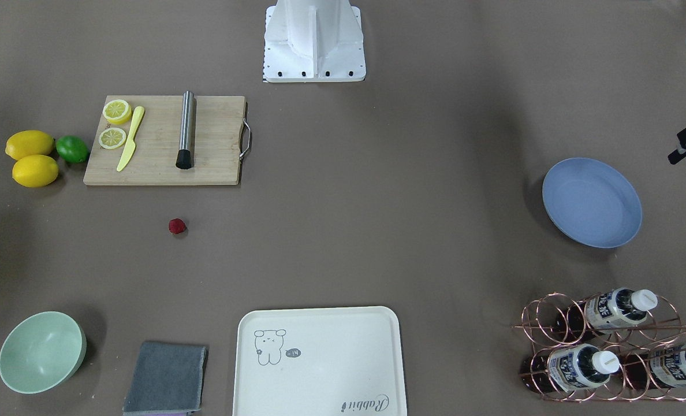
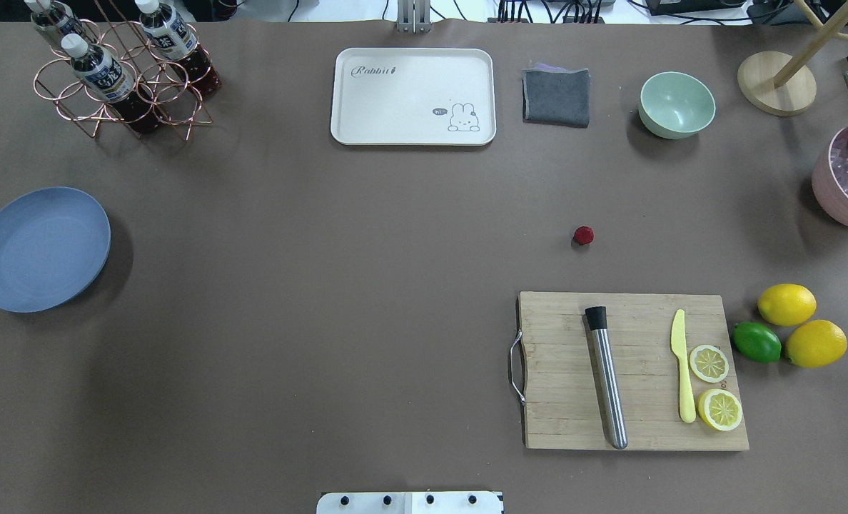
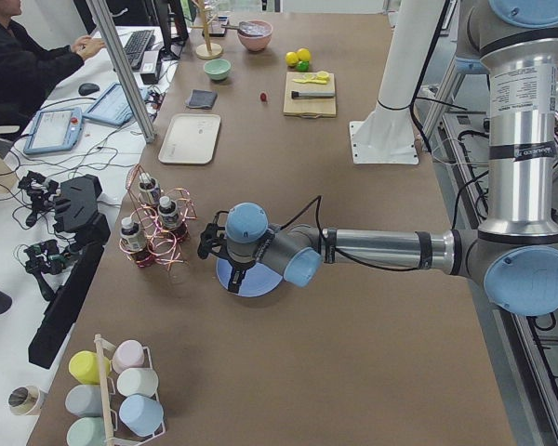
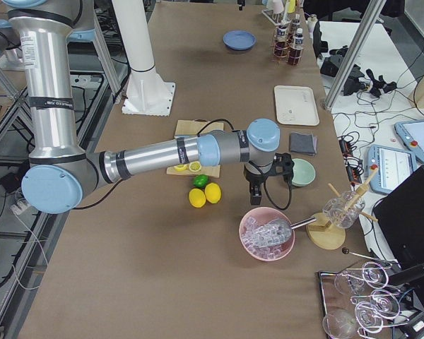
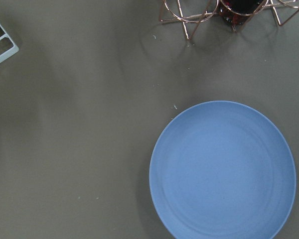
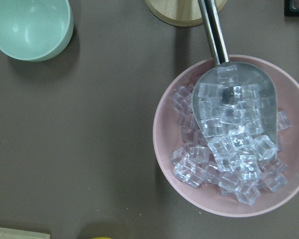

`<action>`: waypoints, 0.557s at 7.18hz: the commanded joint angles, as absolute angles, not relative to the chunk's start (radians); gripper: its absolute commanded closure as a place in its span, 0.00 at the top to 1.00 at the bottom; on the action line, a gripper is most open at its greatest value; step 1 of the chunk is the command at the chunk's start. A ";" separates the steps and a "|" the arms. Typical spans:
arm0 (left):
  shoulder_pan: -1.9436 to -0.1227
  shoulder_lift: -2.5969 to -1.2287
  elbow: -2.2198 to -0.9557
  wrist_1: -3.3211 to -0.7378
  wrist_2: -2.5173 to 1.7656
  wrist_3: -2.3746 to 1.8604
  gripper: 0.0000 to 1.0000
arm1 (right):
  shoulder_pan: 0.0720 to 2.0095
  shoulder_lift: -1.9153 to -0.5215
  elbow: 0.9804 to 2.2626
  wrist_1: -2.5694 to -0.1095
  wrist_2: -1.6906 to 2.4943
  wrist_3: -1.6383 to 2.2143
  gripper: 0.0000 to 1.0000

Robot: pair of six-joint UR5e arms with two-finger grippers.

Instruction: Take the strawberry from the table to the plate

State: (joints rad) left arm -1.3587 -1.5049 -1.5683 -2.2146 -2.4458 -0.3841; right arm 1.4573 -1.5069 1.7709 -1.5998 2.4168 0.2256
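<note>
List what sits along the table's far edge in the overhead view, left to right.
Bottle rack, cream tray, grey cloth, mint-green bowl, round wooden stand base.

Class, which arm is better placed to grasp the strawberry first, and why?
Right. The strawberry lies on the robot's right side, nearer the right tool by the mint bowl; the left tool hangs over the far plate.

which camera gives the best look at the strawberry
The overhead exterior view: the tiny dark red strawberry lies unobstructed on the brown table, beyond the wooden cutting board. The front-facing view shows it about as well; exterior left shows a distant speck; the other views miss it.
</note>
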 commanded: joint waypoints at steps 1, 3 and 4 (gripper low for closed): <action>-1.274 -1.560 -1.393 -2.468 -2.372 -0.552 0.98 | 1.378 -1.502 1.769 -1.456 2.408 0.432 1.00; -1.186 -1.572 -1.373 -2.470 -2.268 -0.554 0.98 | 1.336 -1.499 1.775 -1.418 2.405 0.521 1.00; -1.184 -1.594 -1.327 -2.486 -2.267 -0.555 0.98 | 1.322 -1.496 1.776 -1.392 2.390 0.566 1.00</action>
